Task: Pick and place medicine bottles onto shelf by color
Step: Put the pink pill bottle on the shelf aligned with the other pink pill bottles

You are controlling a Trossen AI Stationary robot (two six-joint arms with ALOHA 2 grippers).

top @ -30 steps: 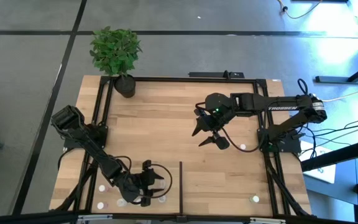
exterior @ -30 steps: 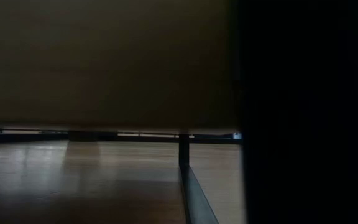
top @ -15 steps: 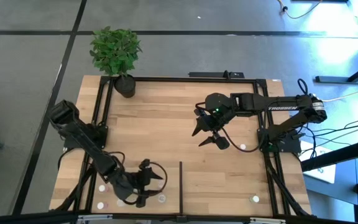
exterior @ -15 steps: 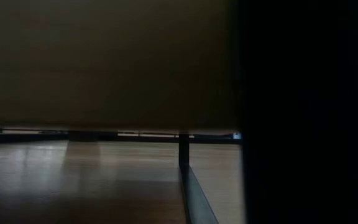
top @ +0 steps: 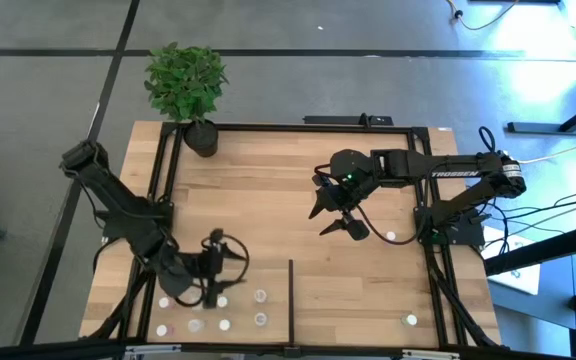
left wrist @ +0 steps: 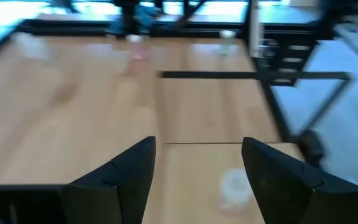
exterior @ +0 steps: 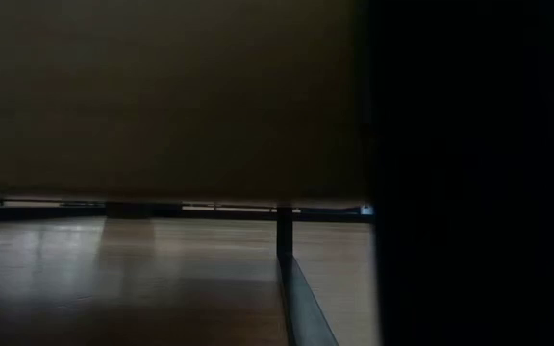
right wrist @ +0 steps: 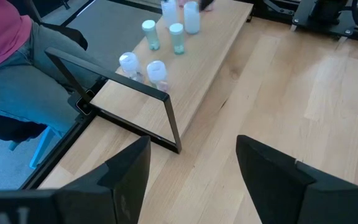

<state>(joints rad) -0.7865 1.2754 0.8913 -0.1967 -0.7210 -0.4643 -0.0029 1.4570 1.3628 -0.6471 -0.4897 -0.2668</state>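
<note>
Now left claw (top: 213,275) over shelf (top: 128,300) near corner, fingers apart, empty. Right claw (top: 334,213) mid-counter (top: 268,180), fingers spread, empty, waiting. Bottles (top: 260,297) on shelf left of divider (top: 290,300): about eight counted from above, pinkish one (top: 193,326) among white. Two more right of divider: one by right claw (top: 391,237), one near corner (top: 410,320). Sorting looks partway; those two probably left.

Left hand (top: 214,272) over shelf (top: 248,270), above medicine bottles (top: 224,325). Right hand (top: 334,218) mid-surface, fingers spread. Plant pot (top: 203,138) far corner.
</note>
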